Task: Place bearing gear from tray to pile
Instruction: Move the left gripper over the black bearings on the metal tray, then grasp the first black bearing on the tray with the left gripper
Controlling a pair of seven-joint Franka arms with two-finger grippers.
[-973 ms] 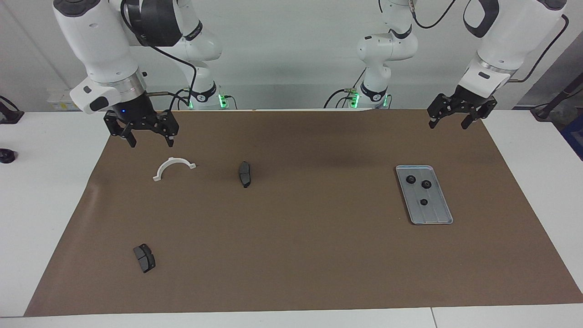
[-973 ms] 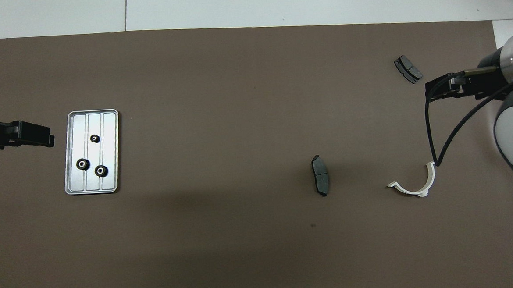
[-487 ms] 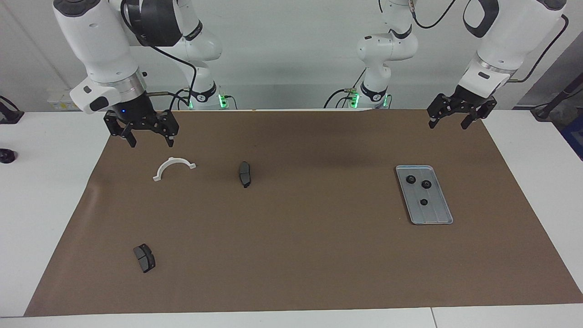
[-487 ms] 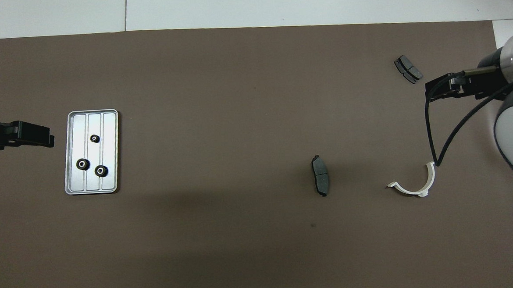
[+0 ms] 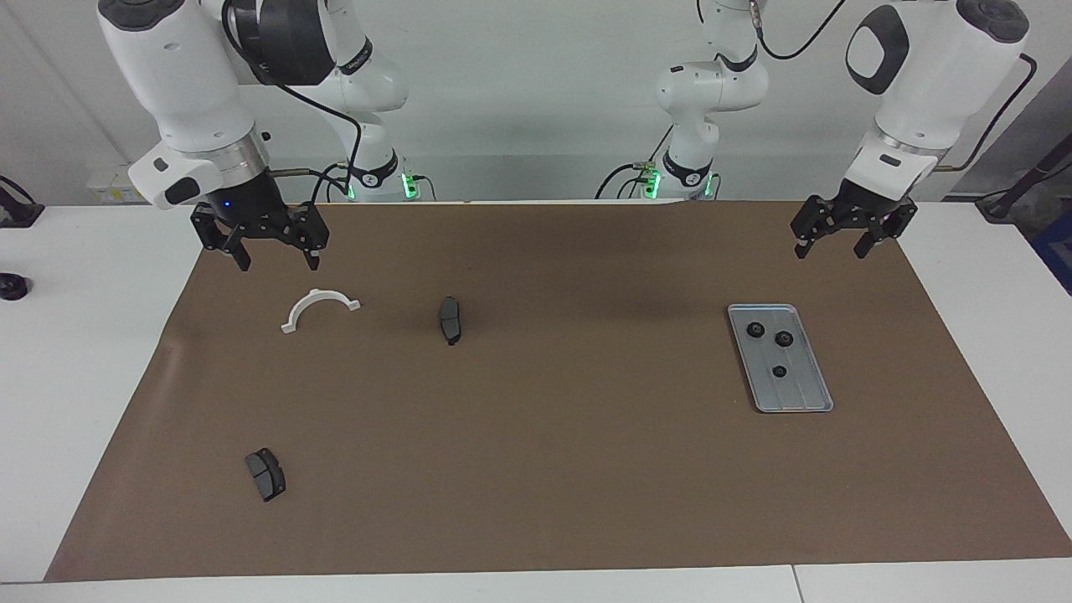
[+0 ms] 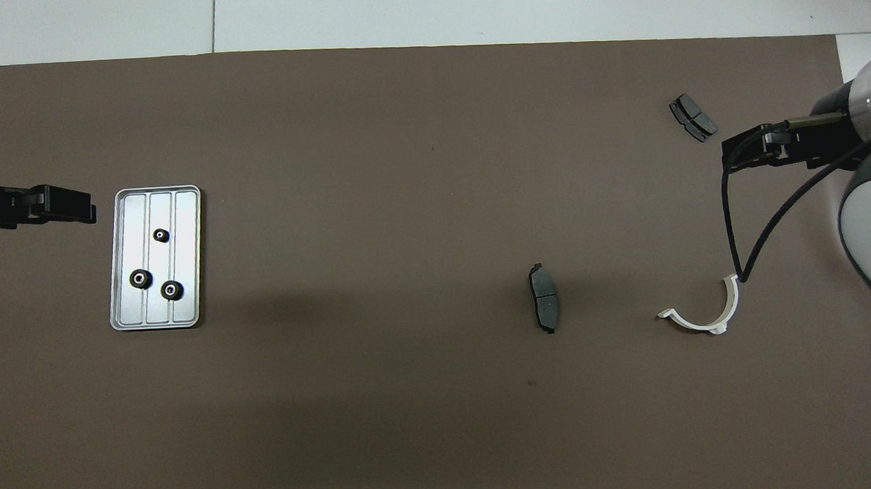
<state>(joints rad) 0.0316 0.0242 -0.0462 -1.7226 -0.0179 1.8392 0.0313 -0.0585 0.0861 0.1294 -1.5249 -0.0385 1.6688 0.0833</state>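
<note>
3 gears [image 5: 772, 345] inside tray [image 5: 802, 402] rim.

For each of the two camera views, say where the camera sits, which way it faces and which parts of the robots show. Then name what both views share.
Facing view: high across the table, looking at the robots; parts of both arms show, the left gripper and right gripper open above the brown mat.
Overhead view: above the robots' end, looking steeply down; only the grippers and part of each arm show.
Shared: the tray holding three gears, two brake pads, the white half-ring.

Robot lab: 2 arms [image 5: 193, 84], brown mat [image 5: 536, 469].
</note>
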